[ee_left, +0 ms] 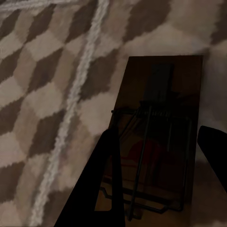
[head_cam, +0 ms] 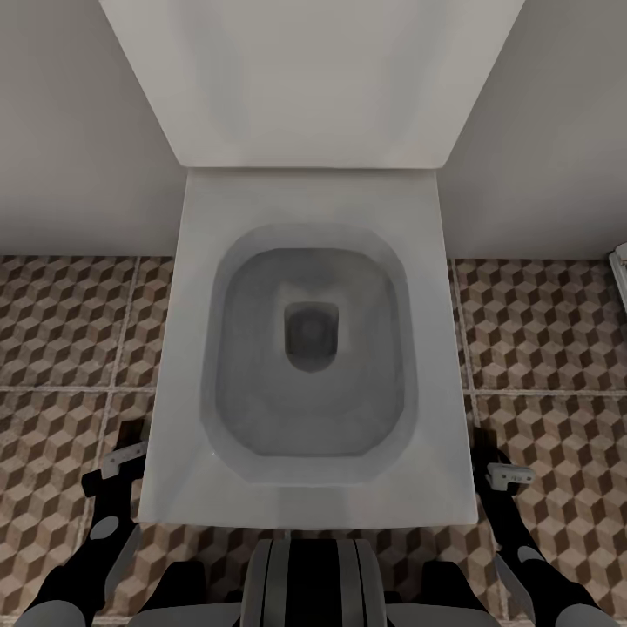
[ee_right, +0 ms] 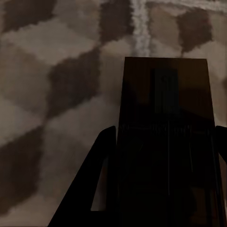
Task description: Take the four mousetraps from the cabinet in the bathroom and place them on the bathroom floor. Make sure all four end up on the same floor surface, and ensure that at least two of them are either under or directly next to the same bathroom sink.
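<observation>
Each of my grippers holds one mousetrap. In the left wrist view, a brown wooden mousetrap (ee_left: pixel 161 85) with dark wire spring parts sits between the fingers of my left gripper (ee_left: pixel 158 137), which is shut on it above the cube-patterned bathroom floor (ee_left: pixel 42 94). In the right wrist view, a second mousetrap (ee_right: pixel 165 85) is clamped in my right gripper (ee_right: pixel 164 132) over the same floor (ee_right: pixel 56 71). In the head view, the left gripper (head_cam: pixel 126 453) hangs low beside the toilet's left side and the right gripper (head_cam: pixel 505 470) beside its right side. The cabinet and the bathroom sink are out of view.
A white toilet (head_cam: pixel 309 209) with its lid raised stands directly in front of me, against a pale wall. Patterned floor tiles (head_cam: pixel 61 322) lie open on both sides of it. The edge of a white object (head_cam: pixel 620 270) shows at the far right.
</observation>
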Robot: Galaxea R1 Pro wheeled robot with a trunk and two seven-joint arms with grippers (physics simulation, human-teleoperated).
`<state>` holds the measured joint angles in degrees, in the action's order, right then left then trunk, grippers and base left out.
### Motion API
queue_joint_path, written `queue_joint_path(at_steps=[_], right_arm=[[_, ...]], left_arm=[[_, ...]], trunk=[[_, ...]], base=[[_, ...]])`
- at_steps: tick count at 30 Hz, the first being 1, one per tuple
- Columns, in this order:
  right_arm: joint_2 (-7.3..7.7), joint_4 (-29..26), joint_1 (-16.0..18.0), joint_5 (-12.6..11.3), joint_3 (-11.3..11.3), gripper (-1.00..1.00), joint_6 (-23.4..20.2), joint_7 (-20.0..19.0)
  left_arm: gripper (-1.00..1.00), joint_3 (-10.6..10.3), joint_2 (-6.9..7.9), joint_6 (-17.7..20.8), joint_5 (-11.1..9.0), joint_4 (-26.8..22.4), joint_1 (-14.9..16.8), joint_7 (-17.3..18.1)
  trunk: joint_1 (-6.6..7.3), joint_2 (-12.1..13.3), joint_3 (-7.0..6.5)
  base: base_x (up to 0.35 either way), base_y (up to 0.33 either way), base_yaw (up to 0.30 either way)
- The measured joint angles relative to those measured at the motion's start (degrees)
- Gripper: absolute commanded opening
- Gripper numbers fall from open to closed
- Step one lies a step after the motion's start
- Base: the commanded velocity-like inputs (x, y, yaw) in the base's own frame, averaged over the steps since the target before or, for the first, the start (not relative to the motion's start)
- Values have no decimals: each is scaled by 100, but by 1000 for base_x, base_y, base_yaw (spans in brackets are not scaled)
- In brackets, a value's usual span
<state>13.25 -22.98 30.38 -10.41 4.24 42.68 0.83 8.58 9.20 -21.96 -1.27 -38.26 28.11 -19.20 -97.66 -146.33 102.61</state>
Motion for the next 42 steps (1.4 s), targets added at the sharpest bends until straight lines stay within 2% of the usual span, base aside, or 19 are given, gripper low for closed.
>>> queue_joint_path(at_steps=[33,37,42], right_arm=[[22,0,0,-1,-1,-100,1,4],[22,0,0,-1,-1,-100,1,6],[23,0,0,-1,-1,-100,1,5]], left_arm=[[-100,0,11,0,0,7,0,0],[-100,9,-4,-8,14,-1,2,-4],[-100,2,7,-3,26,0,1,0]], trunk=[[0,0,0],[-10,-5,88],[-10,-5,88]], base=[[0,0,0],[0,0,0],[0,0,0]])
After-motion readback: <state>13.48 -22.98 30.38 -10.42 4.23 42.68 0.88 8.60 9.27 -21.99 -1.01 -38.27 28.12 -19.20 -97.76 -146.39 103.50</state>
